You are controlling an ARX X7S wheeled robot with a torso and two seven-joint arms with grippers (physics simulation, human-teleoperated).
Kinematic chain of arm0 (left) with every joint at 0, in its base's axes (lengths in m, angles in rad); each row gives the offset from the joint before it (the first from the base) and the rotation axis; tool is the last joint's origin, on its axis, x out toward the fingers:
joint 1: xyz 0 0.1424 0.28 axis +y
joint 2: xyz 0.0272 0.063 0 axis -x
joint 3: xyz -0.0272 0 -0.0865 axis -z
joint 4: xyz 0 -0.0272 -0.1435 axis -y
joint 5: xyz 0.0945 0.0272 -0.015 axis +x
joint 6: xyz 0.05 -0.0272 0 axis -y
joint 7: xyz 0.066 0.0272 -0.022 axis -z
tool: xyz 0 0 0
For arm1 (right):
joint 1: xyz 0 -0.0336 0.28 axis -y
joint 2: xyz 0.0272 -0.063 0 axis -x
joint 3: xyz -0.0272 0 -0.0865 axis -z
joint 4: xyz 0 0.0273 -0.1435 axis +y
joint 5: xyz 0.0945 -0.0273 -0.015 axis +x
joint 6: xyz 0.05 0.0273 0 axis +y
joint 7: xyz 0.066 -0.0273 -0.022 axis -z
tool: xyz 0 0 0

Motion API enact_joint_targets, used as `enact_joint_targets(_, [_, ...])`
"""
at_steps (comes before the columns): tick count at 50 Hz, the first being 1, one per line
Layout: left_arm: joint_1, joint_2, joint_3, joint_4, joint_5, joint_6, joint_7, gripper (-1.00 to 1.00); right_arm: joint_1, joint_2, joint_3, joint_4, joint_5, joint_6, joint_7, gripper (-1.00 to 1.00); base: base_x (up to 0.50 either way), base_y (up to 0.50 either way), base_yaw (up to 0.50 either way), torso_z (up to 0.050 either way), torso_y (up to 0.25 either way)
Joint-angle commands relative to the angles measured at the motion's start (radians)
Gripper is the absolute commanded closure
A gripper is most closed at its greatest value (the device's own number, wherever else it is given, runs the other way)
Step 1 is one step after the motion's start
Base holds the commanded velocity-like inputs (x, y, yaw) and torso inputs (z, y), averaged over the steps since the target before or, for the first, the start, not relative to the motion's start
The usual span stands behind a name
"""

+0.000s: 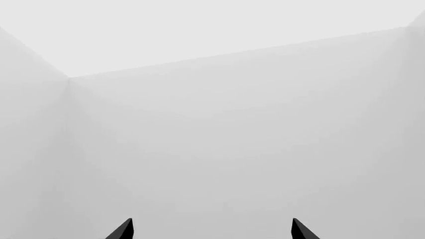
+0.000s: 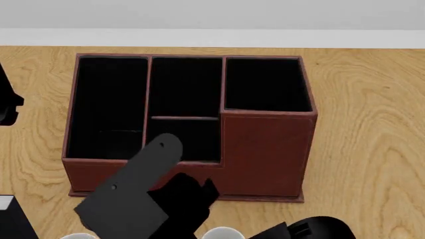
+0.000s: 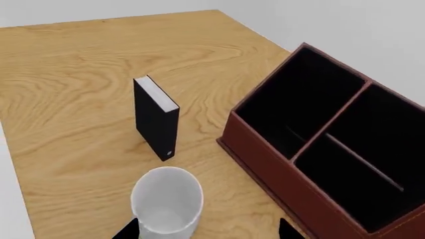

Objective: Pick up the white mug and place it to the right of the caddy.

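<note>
The white mug (image 3: 166, 206) is seen in the right wrist view standing upright on the wooden table (image 3: 79, 74), its open mouth facing the camera, directly between the two dark fingertips of the right gripper (image 3: 209, 231). The jaws are spread wide, one tip on each side of the mug and neither seen touching it, so nothing is grasped yet; the arm appears to have been lined up this way so that the mug can be taken from above or the side in one closing. Its handle cannot be made out from this angle.

Just beyond the mug a small black book-like box (image 3: 156, 117) stands on edge, apart from it. The caddy (image 3: 332, 149), reddish-brown with black-lined compartments, is set near the mug on the other side.

In the head view the caddy (image 2: 265, 154) fills the middle of the table (image 2: 371, 124), with its taller section toward the robot's right. Bare wood is visible to the right of it, where the mug is judged to belong. Only two white rims show at the lower edge, largely hidden by the dark arm.

The left gripper (image 1: 212, 231) faces plain pale walls, its jaws parted and holding nothing, evidently kept out of the way.
</note>
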Motion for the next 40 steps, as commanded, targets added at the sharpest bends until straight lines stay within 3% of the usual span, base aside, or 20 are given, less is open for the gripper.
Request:
enact_joint_targets(1, [0.004, -0.004, -0.003, 0.002, -0.006, 0.001, -0.006, -1.00, 0.028, 0.004, -0.086, 0.039, 0.070, -0.019, 0.053, -1.00, 0.00, 0.00, 0.00, 0.000, 0.000])
enact_joint_targets(22, [0.021, -0.015, -0.013, 0.001, -0.015, 0.015, -0.012, -1.00, 0.106, -0.013, -0.201, 0.141, 0.113, -0.037, 0.072, -1.00, 0.00, 0.00, 0.00, 0.000, 0.000])
enact_joint_targets(40, [0.044, -0.022, -0.024, -0.018, -0.022, 0.051, -0.012, -1.00, 0.135, -0.037, -0.232, 0.277, 0.078, -0.067, 0.001, -1.00, 0.00, 0.00, 0.00, 0.000, 0.000])
